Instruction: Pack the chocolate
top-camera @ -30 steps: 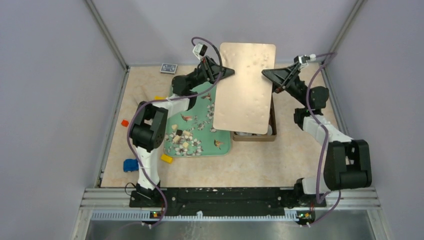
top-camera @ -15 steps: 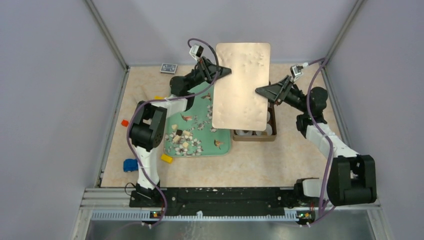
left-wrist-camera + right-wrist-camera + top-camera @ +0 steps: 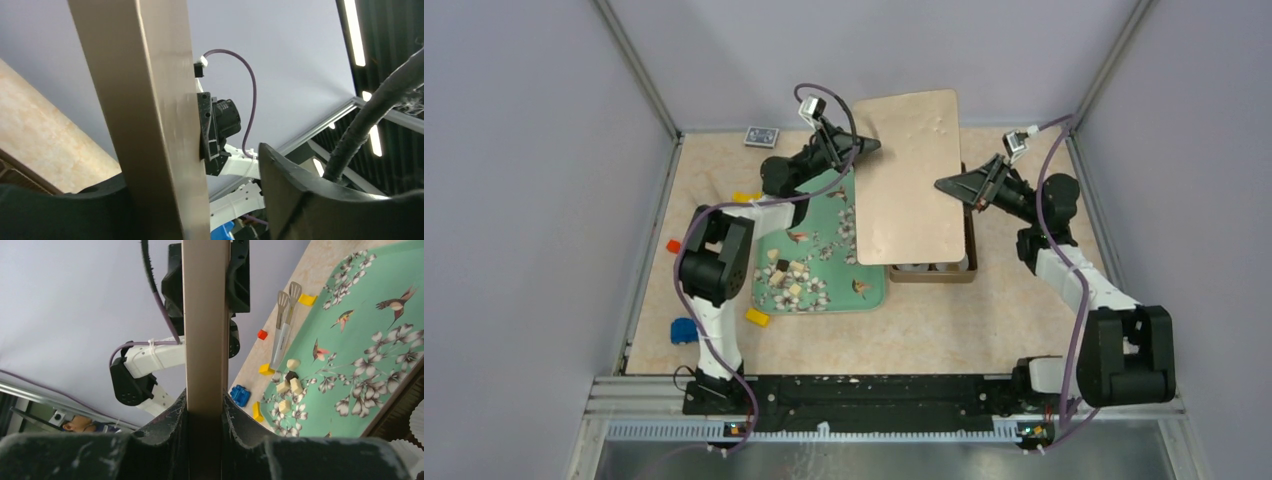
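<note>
The chocolate [image 3: 786, 275], several tan and dark pieces, lies in a cluster on the green flowered tray [image 3: 824, 260]; the right wrist view shows the chocolate [image 3: 289, 385] too. A tan box lid [image 3: 909, 180] hangs tilted over the brown box [image 3: 932, 272]. My right gripper [image 3: 951, 185] is shut on the lid's right edge [image 3: 205, 315], both fingers pressed to it [image 3: 205, 415]. My left gripper [image 3: 864, 143] stands open around the lid's left edge [image 3: 155, 125], with a gap on one side [image 3: 195, 200].
White paper cups [image 3: 924, 266] show in the box under the lid. Metal tongs [image 3: 282, 325] lie by the tray's left edge. Yellow blocks [image 3: 757, 317] [image 3: 742, 196], a red block [image 3: 673, 245] and a blue toy [image 3: 685, 330] lie left of the tray. A small card pack [image 3: 761, 136] sits at the back.
My right gripper moved in and shut on the lid's right edge. My left gripper opened and let go of the lid. The lid has swung and sunk toward the box.
</note>
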Tool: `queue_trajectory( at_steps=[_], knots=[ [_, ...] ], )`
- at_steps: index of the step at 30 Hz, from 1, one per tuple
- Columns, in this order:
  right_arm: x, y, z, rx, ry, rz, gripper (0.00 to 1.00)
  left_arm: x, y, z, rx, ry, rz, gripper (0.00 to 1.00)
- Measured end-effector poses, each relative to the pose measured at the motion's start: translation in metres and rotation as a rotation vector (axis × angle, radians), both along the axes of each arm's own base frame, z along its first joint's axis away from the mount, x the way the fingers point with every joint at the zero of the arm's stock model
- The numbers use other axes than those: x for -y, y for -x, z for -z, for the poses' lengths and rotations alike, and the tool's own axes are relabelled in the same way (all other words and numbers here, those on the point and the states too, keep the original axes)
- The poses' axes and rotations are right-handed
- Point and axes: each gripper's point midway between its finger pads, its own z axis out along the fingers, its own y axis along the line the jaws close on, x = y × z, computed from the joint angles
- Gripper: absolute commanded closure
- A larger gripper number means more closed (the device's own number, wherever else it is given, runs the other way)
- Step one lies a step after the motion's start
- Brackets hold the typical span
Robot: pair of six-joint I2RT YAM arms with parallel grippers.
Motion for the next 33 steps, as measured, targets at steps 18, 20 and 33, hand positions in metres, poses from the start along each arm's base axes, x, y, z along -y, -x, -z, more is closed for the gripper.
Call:
queue_trajectory(
  at_steps=[18, 20, 33],
  knots=[
    [0.041, -0.049, 0.028, -0.178, -0.188, 0.011, 1.00, -0.010, -0.040, 0.081, -0.144, -0.379, -0.192, 0.10],
    [0.043, -0.053, 0.024, -0.192, -0.237, 0.012, 1.00, -0.010, -0.041, 0.088, -0.159, -0.398, -0.193, 0.09],
    [0.046, -0.055, 0.016, -0.175, -0.284, 0.026, 1.00, -0.008, -0.049, 0.113, -0.204, -0.444, -0.187, 0.02]
  ],
)
